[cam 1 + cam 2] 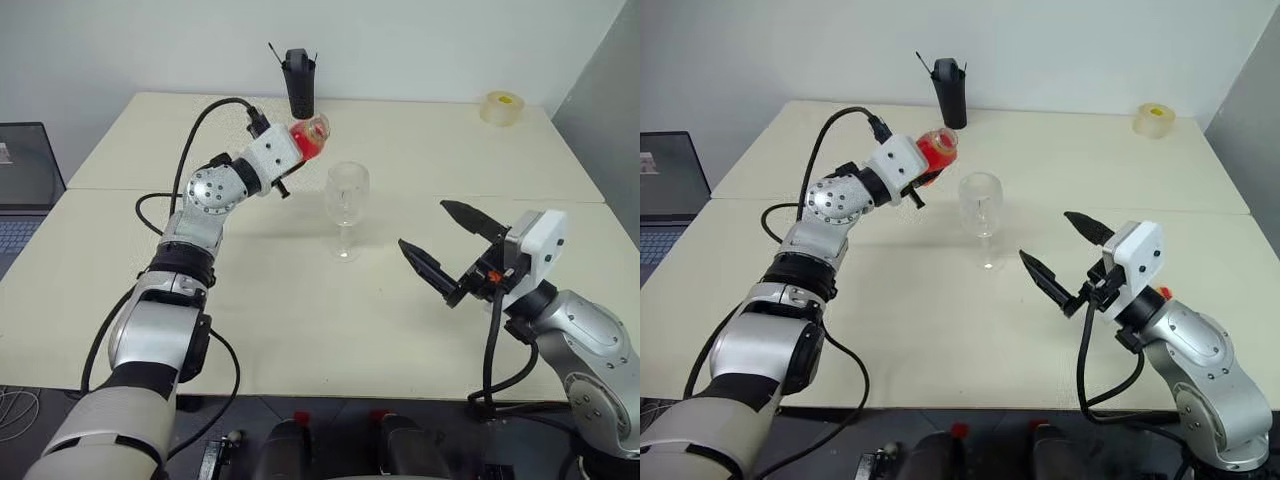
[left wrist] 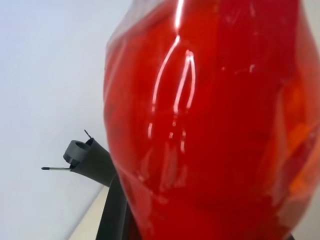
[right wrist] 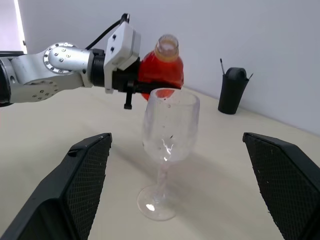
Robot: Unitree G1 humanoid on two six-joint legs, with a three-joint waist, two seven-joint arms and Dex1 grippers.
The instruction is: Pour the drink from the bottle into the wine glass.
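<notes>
The left fingers (image 3: 131, 86) pinch the bottle (image 1: 310, 136) of red drink (image 3: 160, 75), just beside the wine glass (image 1: 346, 196). The glass stands on the table (image 1: 420, 150). The right fingers (image 1: 445, 240) are spread wide.

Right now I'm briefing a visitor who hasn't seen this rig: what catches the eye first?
The bottle of bright red-orange drink, held above the table in the shut left gripper, beside the empty wine glass standing mid-table. Then the right gripper, gaping open nearer the table's front edge.
</notes>
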